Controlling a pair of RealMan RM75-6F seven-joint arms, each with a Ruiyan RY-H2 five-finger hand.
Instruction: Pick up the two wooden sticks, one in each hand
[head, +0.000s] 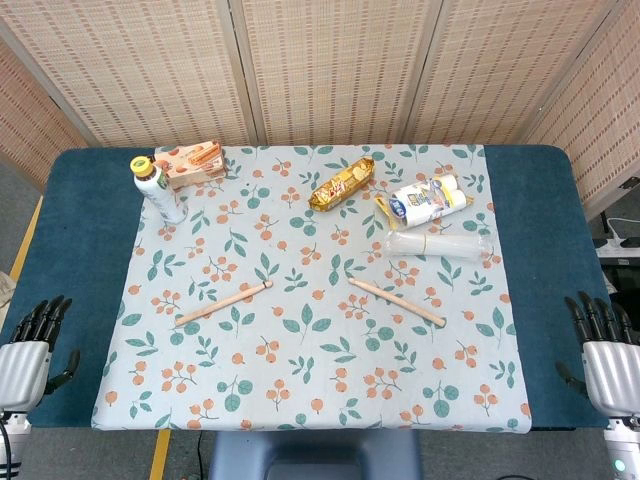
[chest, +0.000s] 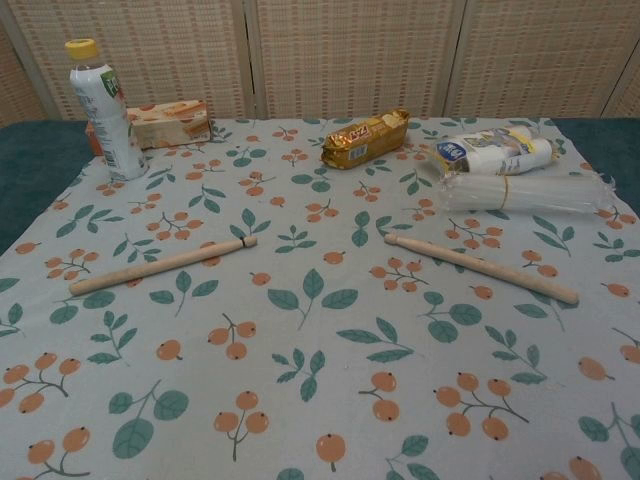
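Note:
Two wooden sticks lie on the patterned cloth near the table's middle. The left stick (head: 224, 302) (chest: 163, 266) slants up to the right; the right stick (head: 396, 300) (chest: 481, 267) slants down to the right. My left hand (head: 30, 345) hovers at the table's near left corner, fingers apart and holding nothing, well away from the left stick. My right hand (head: 603, 350) sits at the near right corner, also with fingers spread and nothing in it. Neither hand shows in the chest view.
At the back stand a white bottle with a yellow cap (head: 159, 189) (chest: 103, 108), an orange box (head: 191, 163), a gold snack pack (head: 342, 182), a white pack (head: 429, 199) and a clear plastic sleeve (head: 440, 245). The cloth (head: 320, 390) overlies a blue table.

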